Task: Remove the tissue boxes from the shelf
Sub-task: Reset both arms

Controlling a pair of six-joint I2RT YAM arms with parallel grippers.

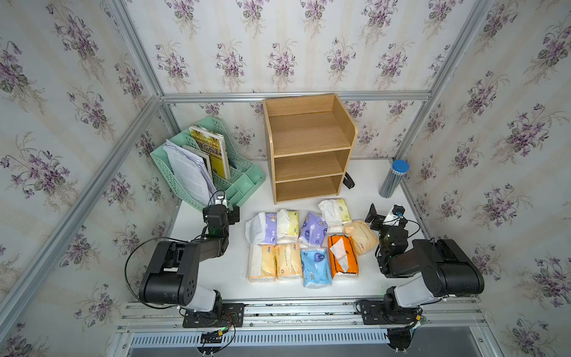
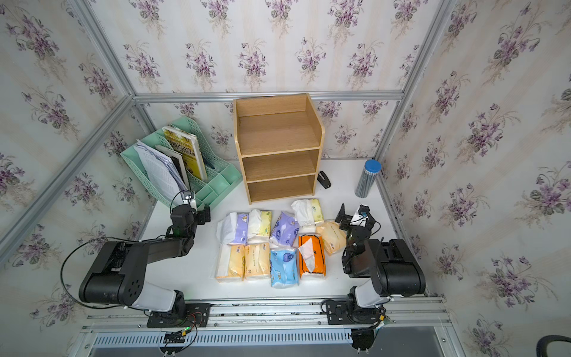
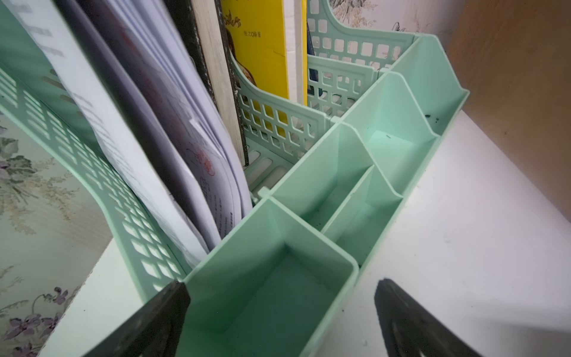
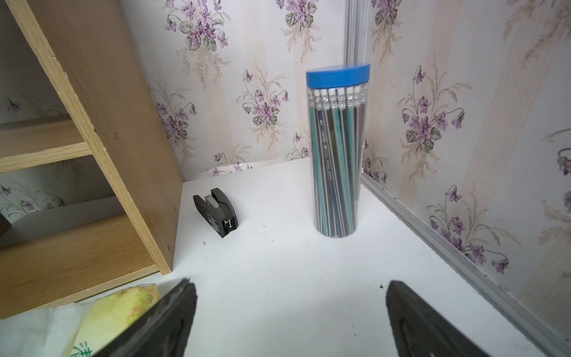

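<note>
Upright pencil tube (image 4: 337,154), stapler (image 4: 217,214), wooden shelf (image 4: 123,123)

book cover (image 3: 262,37) print blurred, nothing legible

Nine tissue boxes (image 1: 289,261) are in view: three peach, two purple, two pale yellow, one light blue and one orange. There is one shelf (image 1: 309,133) with three tiers, one green file rack (image 1: 247,185), one tube of pencils (image 1: 394,179) and one black stapler (image 1: 349,180). The rack holds one yellow book (image 1: 210,145), one sheaf of papers (image 1: 188,173) and perhaps a second book (image 3: 221,92), mostly hidden.
</note>
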